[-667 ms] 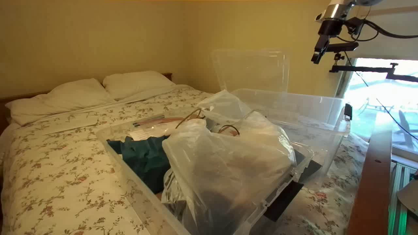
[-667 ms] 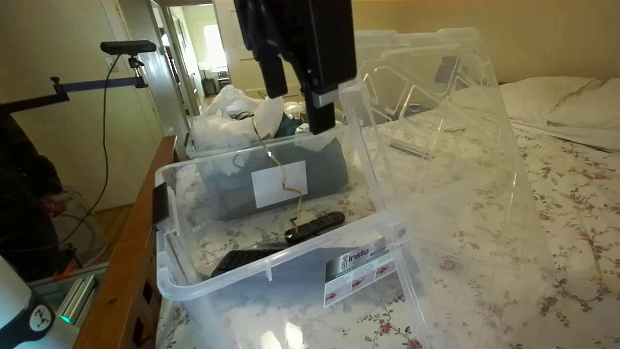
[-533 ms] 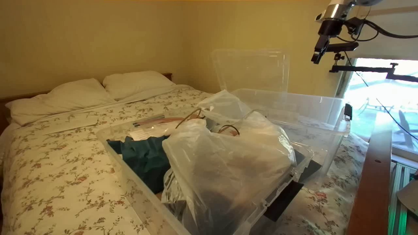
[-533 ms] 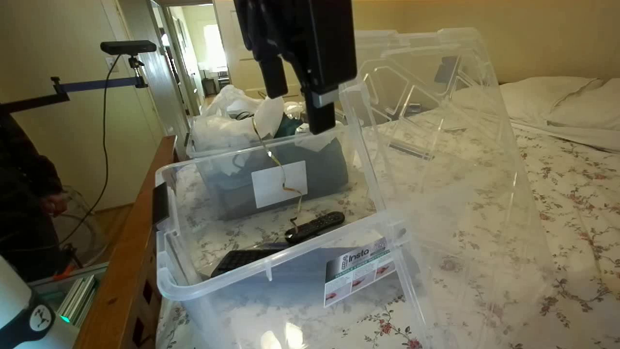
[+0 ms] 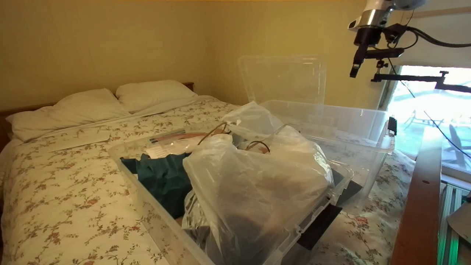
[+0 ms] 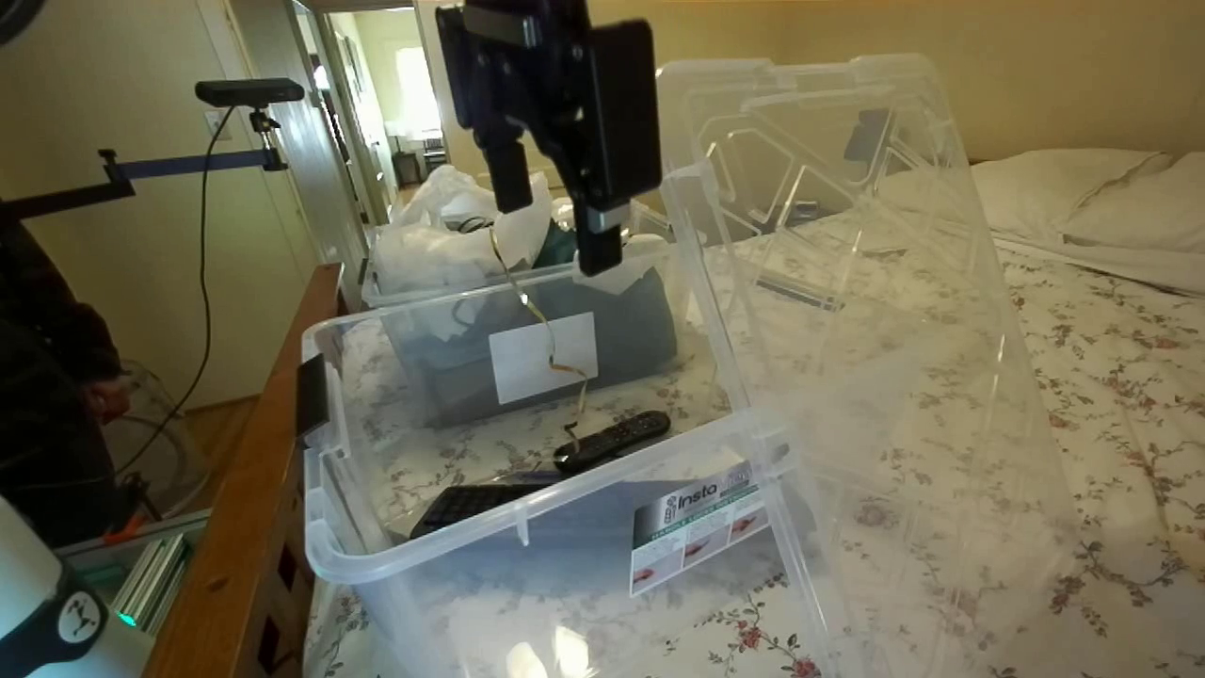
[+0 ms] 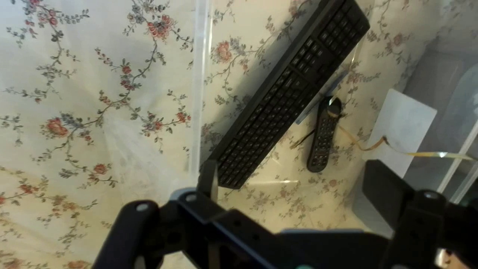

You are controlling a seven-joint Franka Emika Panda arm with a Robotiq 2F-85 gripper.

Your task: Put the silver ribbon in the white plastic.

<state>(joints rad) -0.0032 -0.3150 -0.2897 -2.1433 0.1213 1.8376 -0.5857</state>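
The black fingers [image 6: 600, 256] hang a little lower than a moment ago and, in an exterior view, stand nearer the upper stretch of the thin, shiny, gold-toned ribbon [image 7: 422, 154], presumably the task's silver one. The ribbon and both boxes lie unchanged, so this looks like an approach, with no grasp made. The fingers are spread wide, nothing between them. The ribbon runs from the crumpled white plastic bag [image 5: 257, 173] in the packed clear plastic box [image 5: 165, 221], seems to drape over a rim of the open clear plastic box [image 6: 565, 494], and ends over the slim black remote [image 7: 324, 134] beside the long black keyboard [image 7: 289, 101].

A flower-print bed serves as the desk [image 5: 66, 206]. Both boxes stand along its edge with the brown wooden rail [image 6: 268, 433], the packed one toward the corner where that rail ends. The clear plastic lid [image 5: 282, 81] rises on the side away from that edge, likely the main thing to avoid. Above the rims the room is open; whether the boxes touch cannot be told.
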